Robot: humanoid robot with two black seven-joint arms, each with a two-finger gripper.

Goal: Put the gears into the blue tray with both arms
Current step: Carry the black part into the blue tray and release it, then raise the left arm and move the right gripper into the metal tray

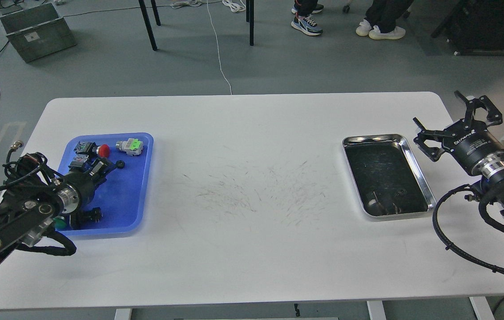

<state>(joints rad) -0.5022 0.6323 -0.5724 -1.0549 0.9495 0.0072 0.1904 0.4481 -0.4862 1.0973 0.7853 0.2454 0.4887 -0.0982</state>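
The blue tray lies at the table's left. One small black gear rests free on its floor, just ahead of my left gripper. That gripper hovers low over the tray's left half, open and holding nothing. At the far right, beside a steel tray, my right gripper has its claws spread wide and empty. There are small dark marks at the steel tray's near end; they are too small to make out, and I can't tell whether they are pieces or only reflections.
In the blue tray are also a red-capped button, a grey part with a green top, a green-capped button and a black block. The table's middle is scuffed white. People's feet and chair legs stand beyond.
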